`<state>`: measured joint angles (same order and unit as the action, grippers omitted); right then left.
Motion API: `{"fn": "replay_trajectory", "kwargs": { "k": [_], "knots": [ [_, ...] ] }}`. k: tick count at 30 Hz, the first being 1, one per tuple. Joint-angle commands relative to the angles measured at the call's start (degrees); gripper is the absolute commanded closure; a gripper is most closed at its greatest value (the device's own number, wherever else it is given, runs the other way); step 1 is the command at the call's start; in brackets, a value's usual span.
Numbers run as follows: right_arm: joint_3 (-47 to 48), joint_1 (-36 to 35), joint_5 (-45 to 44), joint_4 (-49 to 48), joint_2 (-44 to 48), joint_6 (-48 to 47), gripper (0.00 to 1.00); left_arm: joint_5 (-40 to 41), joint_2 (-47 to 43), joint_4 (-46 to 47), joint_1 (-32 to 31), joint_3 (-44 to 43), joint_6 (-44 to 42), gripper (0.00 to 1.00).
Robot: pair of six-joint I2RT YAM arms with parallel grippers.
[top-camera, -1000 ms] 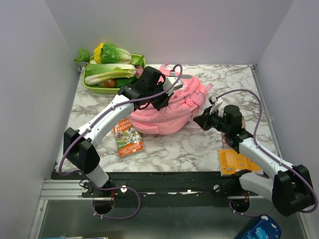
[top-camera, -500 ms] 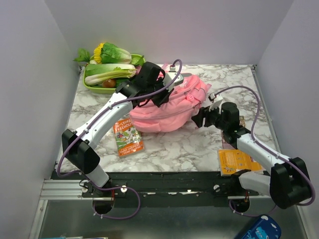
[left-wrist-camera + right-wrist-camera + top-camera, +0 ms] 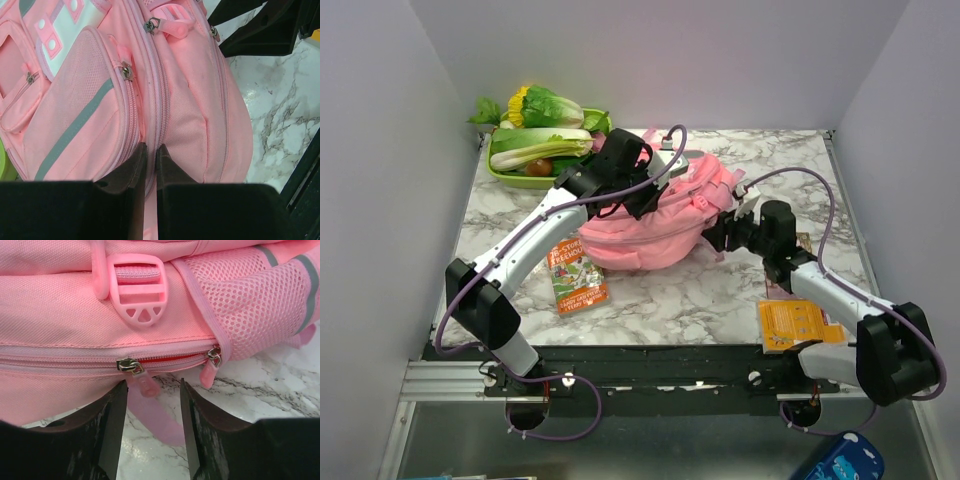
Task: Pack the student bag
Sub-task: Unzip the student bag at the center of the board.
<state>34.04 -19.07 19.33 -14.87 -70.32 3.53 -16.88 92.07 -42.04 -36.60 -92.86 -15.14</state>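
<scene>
The student bag (image 3: 655,228) lies on its side in the middle of the marble table, pink, with a grey stripe (image 3: 75,127) and a white patch. My left gripper (image 3: 638,192) reaches over its top and is shut on a fold of pink fabric beside a zip seam (image 3: 151,150). My right gripper (image 3: 718,232) is at the bag's right end and stands open (image 3: 152,387). A pink zip pull (image 3: 145,390) hangs between its fingers from a metal slider (image 3: 129,365). The zip shows a short red gap up to a second slider (image 3: 215,356).
A green tray of vegetables (image 3: 535,150) stands at the back left. A picture book (image 3: 577,275) lies left of the bag in front. An orange booklet (image 3: 795,325) lies by the right arm's base. A pink buckle (image 3: 137,297) and mesh pocket (image 3: 250,300) face the right wrist.
My right gripper has gone from shut to open and moved left, up against the bag's end. The left gripper has kept its hold and barely moved.
</scene>
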Motion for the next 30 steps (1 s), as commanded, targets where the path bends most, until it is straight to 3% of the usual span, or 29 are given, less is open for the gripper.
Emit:
{"fn": "replay_trajectory", "kwargs": {
  "k": [1,6,9,11,13,17,30],
  "knots": [
    [1.47,-0.27,3.6,-3.23,-1.66,-0.37,0.51,2.03,-3.21,4.6,0.48,0.31,-0.24,1.0],
    [1.29,-0.18,5.62,-3.41,-2.62,0.16,0.59,2.65,-3.39,5.04,0.65,0.84,-0.16,1.0],
    [1.03,-0.26,6.33,-2.71,-1.93,0.42,0.73,2.65,-3.3,5.39,0.74,1.45,0.02,1.0],
    [0.85,-0.27,6.86,-1.74,-1.31,1.04,0.89,2.47,-3.04,5.74,0.74,1.89,0.02,1.0],
    [1.11,-0.27,6.86,-0.16,-0.34,2.09,0.99,1.77,-2.43,5.92,0.65,1.81,0.72,1.0],
    [2.26,-0.27,6.33,5.2,0.71,2.44,0.99,0.36,-1.11,6.01,0.48,1.19,1.6,1.0],
    [-4.77,-4.57,2.38,5.47,7.66,7.28,0.99,-1.13,1.09,6.01,-2.07,1.1,2.22,1.0]
  ]
}}
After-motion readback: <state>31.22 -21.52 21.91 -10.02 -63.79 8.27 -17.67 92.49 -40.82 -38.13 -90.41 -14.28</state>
